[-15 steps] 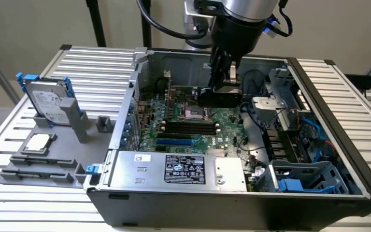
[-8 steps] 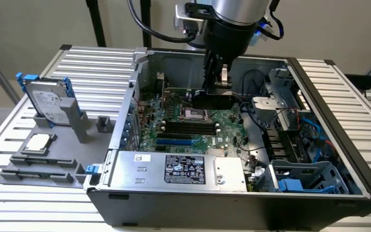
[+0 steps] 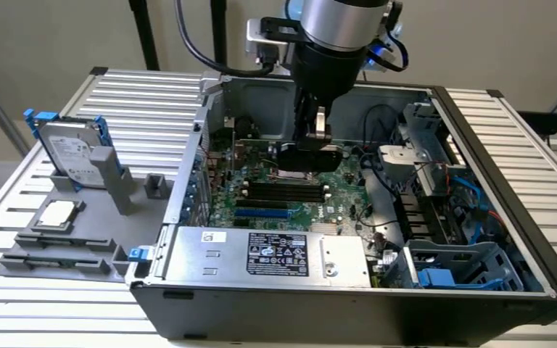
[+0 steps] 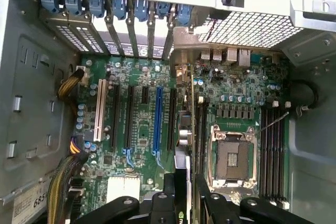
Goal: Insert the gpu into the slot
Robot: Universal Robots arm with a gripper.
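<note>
gpu [image 3: 310, 155] hanging pinched in gripper [image 3: 313, 139], jaws closed on its upper edge, above green motherboard [image 3: 347, 188] inside open case [image 3: 472, 138]. Not yet over slot [image 3: 262, 214], the blue strip nearer power supply [image 3: 269, 254]. Best done by shifting sideways until card edge sits exactly over blue strip, keeping it parallel and untilted, then pressing down evenly along whole length. Arm [image 3: 341, 29] upright, wrist pointing straight down into case.

From wrist view: gpu [image 4: 184, 129] seen edge-on as thin band between fingers [image 4: 169, 190] of gripper [image 4: 184, 192], probably clamped, though contact itself hard to make out. Roughly parallel to slot [image 4: 157, 119], near but offset, one black connector [image 4: 171, 119] between.
</note>
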